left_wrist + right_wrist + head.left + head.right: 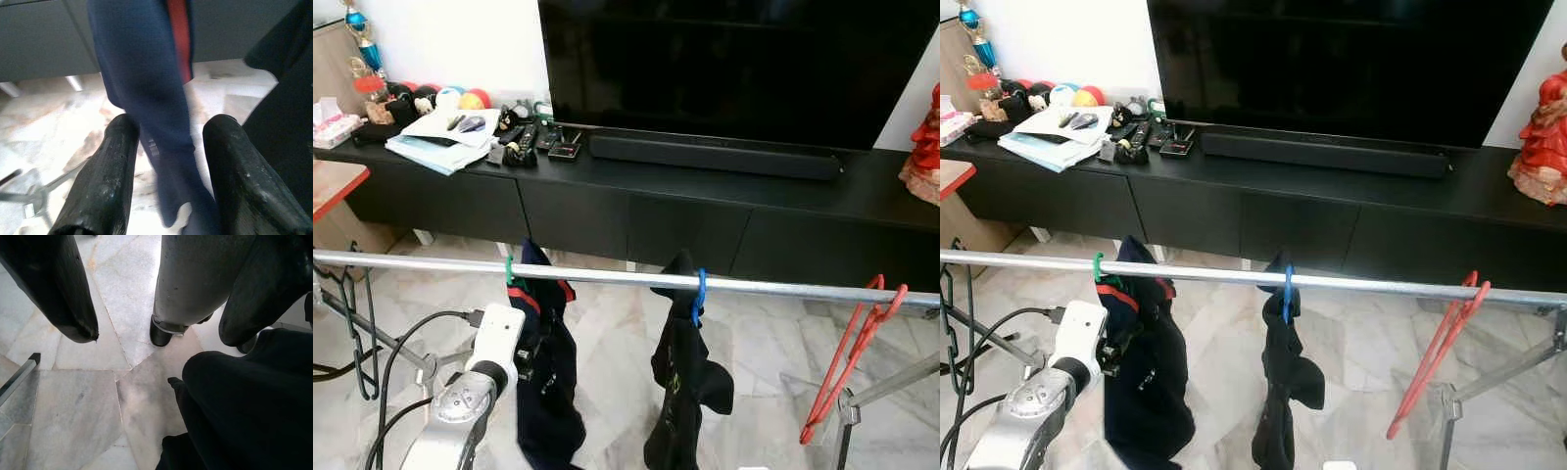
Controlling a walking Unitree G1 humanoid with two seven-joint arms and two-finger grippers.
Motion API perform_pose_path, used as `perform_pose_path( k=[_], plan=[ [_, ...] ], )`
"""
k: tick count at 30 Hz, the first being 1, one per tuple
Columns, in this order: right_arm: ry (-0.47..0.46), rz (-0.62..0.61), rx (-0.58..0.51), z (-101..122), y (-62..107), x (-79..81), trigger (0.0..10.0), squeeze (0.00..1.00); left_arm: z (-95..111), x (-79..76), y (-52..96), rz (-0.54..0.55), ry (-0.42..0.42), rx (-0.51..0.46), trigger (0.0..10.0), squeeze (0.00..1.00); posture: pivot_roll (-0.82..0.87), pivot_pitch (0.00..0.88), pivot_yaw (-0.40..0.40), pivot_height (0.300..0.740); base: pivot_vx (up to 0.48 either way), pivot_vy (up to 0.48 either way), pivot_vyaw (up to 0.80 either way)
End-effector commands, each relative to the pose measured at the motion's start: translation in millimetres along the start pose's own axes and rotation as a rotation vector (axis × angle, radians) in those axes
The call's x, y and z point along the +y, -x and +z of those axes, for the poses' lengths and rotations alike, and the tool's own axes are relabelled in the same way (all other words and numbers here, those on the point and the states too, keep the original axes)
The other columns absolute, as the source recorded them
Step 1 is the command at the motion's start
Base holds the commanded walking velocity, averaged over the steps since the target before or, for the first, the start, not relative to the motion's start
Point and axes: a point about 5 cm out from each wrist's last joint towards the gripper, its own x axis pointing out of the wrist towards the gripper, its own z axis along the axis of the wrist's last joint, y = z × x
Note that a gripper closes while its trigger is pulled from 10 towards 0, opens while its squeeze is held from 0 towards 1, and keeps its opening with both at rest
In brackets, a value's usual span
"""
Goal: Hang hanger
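Crossing the whole foreground: a silver metal drying-rack rail (607, 275), blocking any straight reach toward the long black TV cabinet (636, 211). Hanging from it, a dark navy garment with red trim on a green hanger hook (546, 382) and a black garment on a blue hanger hook (683, 382). Leaving open rail between those two, and a wider bare stretch toward the red plastic hanger (855, 343). Bracketing the navy cloth with spread fingers: the left pincer (168, 171).

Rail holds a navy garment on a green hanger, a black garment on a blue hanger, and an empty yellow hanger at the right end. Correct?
Not quite. The empty hanger at the right end of the rail is red, not yellow, as the left eye view shows. The navy garment and black garment are as you say.
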Motion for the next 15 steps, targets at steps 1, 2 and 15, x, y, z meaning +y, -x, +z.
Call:
perform_pose_path(
  k=[1, 2, 15],
  plan=[
    [-0.01, -0.006, 0.007, -2.5, 0.4, 0.4, 10.0, 0.0, -4.4, 7.4, -0.5, 0.038, -0.015, 0.03, 0.0, 0.0, -0.03, 0.06, 0.01, 0.74, 0.0, 0.0, 0.0],
    [-0.009, -0.005, 0.007, -2.5, 0.4, 0.5, 10.0, 0.0, -5.9, 8.7, -1.2, 0.055, -0.018, 0.038, 0.0, 0.0, -0.03, 0.06, 0.01, 0.74, 0.0, 0.0, 0.0],
    [-0.01, -0.004, 0.009, -3.7, 0.6, 1.0, 10.0, 0.0, -0.2, 0.7, -7.6, 0.077, 0.016, 0.001, 0.0, 0.0, -0.03, 0.058, 0.013, 0.74, 0.0, 0.0, 0.0]
  ],
)
